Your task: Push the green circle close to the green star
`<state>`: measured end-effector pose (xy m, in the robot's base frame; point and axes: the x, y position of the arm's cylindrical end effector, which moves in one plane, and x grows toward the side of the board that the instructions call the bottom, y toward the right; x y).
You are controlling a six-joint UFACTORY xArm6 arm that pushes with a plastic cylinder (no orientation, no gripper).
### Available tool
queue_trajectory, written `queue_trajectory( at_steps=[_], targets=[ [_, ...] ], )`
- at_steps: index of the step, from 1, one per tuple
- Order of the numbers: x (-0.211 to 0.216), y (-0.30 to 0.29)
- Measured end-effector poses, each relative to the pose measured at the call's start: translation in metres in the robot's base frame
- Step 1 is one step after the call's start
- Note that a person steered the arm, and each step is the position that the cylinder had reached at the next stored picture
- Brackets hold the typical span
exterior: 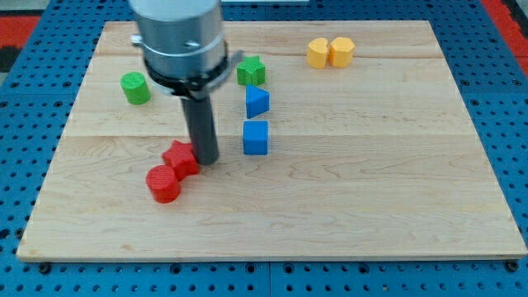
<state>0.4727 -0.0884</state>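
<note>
Dark against the pale wood, my tip [206,160] sat touching, or as near as I could judge, the right side of the red star-like block [181,157], with the red cylinder [162,184] just beyond that at about seven o'clock. There were no fingers to report on this rig, only the bare rod, so nothing was held. Outward from the tip, the blue cube [256,138] stood near at two o'clock and the blue wedge-shaped block [256,101] above it. The green circle [135,87] lay well apart at about eleven o'clock, near the board's left edge, and the green star [251,71] sat at one o'clock from the tip, just above the blue wedge. Two yellow blocks [330,52] rested touching each other far off at two o'clock on the wooden board [371,190]. I judged the push had not begun. The risk, as I saw it, was dragging the red pair along on my way round to the circle's left side, or pushing the circle off-centre so that it slid past the star and knocked the blue wedge.
</note>
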Motion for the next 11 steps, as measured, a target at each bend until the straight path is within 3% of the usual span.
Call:
queue_trajectory(
  at_steps=[1,2,3,4,5,6,7,9,10,11],
  targets=[
    [-0.033,-0.012],
    [-0.035,-0.057],
    [-0.067,-0.101],
    [-0.105,-0.095],
    [-0.152,-0.044],
    [-0.144,-0.027],
    [-0.094,-0.042],
    [-0.131,-0.165],
    [-0.16,-0.073],
    [-0.16,-0.068]
  ],
)
